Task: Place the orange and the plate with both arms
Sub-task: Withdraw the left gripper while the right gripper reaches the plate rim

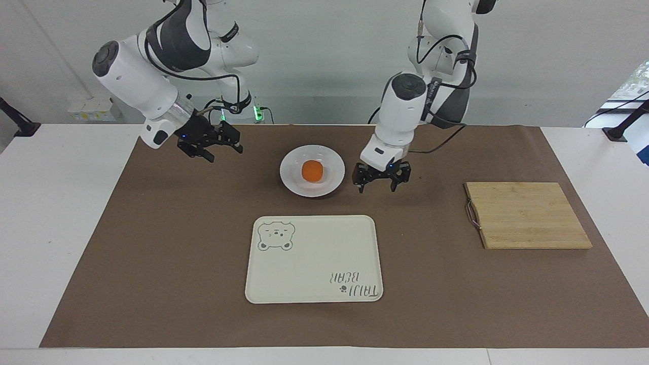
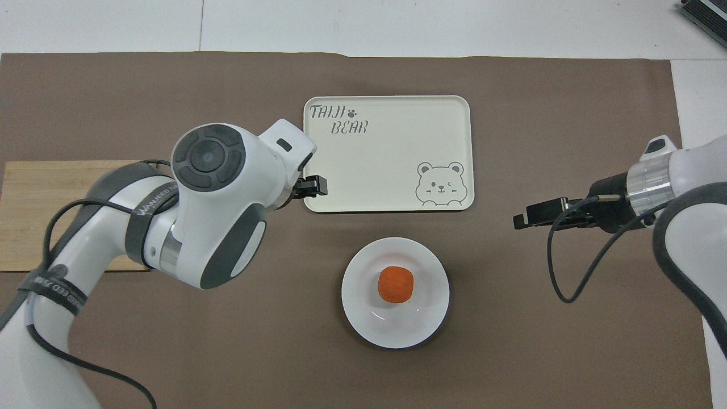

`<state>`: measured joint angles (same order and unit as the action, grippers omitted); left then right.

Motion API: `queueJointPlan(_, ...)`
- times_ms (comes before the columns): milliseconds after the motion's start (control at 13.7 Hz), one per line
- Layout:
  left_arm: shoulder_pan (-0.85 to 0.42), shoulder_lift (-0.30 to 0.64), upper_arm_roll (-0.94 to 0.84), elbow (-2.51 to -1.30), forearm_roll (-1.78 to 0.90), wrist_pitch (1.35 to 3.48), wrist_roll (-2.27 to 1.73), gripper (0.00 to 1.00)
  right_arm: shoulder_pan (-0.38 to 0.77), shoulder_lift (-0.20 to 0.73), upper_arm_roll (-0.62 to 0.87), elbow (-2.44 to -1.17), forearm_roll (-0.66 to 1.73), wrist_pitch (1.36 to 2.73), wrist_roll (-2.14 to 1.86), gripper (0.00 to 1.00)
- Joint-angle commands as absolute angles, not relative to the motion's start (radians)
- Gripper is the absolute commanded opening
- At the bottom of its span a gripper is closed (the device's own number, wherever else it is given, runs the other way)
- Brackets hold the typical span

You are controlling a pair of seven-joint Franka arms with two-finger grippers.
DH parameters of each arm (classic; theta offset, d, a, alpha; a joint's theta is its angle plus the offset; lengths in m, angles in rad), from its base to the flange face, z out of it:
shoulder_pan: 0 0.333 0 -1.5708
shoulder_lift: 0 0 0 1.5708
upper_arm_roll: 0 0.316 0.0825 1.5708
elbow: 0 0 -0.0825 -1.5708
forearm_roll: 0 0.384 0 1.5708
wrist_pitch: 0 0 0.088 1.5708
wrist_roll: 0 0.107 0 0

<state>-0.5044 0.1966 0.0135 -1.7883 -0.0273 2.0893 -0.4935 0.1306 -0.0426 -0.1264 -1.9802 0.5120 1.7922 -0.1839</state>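
Note:
The orange (image 1: 313,171) lies in the middle of the white plate (image 1: 291,183) on the brown mat, free of both grippers. It also shows in the overhead view (image 2: 396,284), on the plate (image 2: 363,325). My left gripper (image 1: 377,186) is open and empty, well above the mat beside the plate, toward the left arm's end. In the overhead view only its tip (image 2: 313,187) shows past the arm. My right gripper (image 1: 224,151) is open and empty, tilted, over the mat beside the plate toward the right arm's end (image 2: 525,219).
A cream tray with a bear print (image 1: 314,253) (image 2: 386,153) lies farther from the robots than the plate. A wooden cutting board (image 1: 527,215) (image 2: 34,216) lies toward the left arm's end of the table.

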Motion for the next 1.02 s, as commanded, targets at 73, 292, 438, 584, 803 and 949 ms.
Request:
queueJointPlan(73, -0.375, 0.190, -0.002, -1.704, -0.029, 1.964, -0.315, 1.00, 0.181, -0.078, -0.124, -2.196, 0.641, 1.985, -0.333, 1.00)
queueJointPlan(292, -0.269, 0.175, -0.003, -1.689, -0.034, 1.901, -0.160, 1.00, 0.192, -0.045, -0.124, -2.296, 0.843, 2.067, -0.472, 1.00)
queueJointPlan(438, -0.206, 0.160, -0.003, -1.675, -0.041, 1.849, -0.060, 1.00, 0.209, -0.003, -0.124, -2.339, 0.957, 2.086, -0.575, 1.00)
queueJointPlan(584, -0.149, 0.137, -0.002, -1.674, -0.063, 1.821, 0.007, 1.00, 0.218, 0.055, -0.124, -2.371, 1.088, 2.100, -0.696, 1.00)
queueJointPlan(803, -0.098, 0.092, 0.006, -1.671, -0.061, 1.777, 0.075, 1.00, 0.299, 0.075, -0.124, -2.413, 1.216, 2.177, -0.739, 1.00)
queueJointPlan(949, -0.081, 0.084, 0.009, -1.619, -0.051, 1.703, 0.100, 1.00, 0.311, 0.080, -0.124, -2.425, 1.236, 2.200, -0.747, 1.00)
